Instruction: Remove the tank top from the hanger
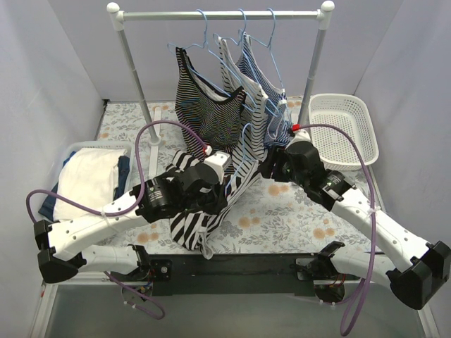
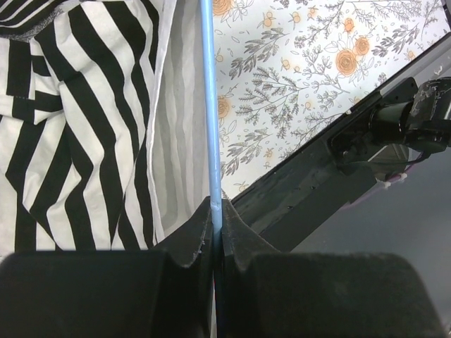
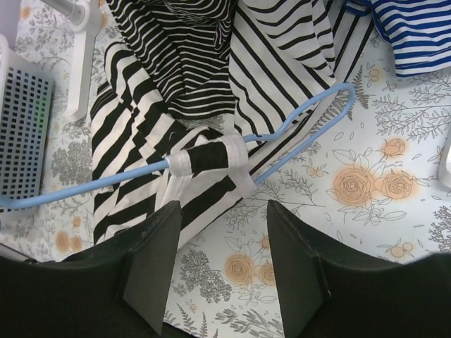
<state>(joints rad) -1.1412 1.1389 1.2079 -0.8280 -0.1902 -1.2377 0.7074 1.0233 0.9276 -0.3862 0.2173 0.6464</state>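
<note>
The tank top [image 1: 211, 218], with broad black and white stripes, lies on the flowered table between the two arms, still on a light blue hanger [image 3: 310, 116]. Its strap [image 3: 211, 158] is wrapped around the hanger wire. In the left wrist view my left gripper [image 2: 216, 211] is shut on the hanger's wire [image 2: 209, 105], with the tank top [image 2: 70, 127] just to its left. My right gripper [image 3: 224, 232] hovers open just short of the strap, with nothing between its fingers. From above, the right gripper [image 1: 271, 165] is beside the hanger's hook [image 1: 246, 134].
A clothes rack [image 1: 225, 14] at the back carries more striped garments [image 1: 211, 105] on hangers. A white basket [image 1: 343, 127] stands at the back right. A bin of folded clothes [image 1: 88, 176] sits on the left. A blue striped garment [image 3: 416, 28] hangs near the right gripper.
</note>
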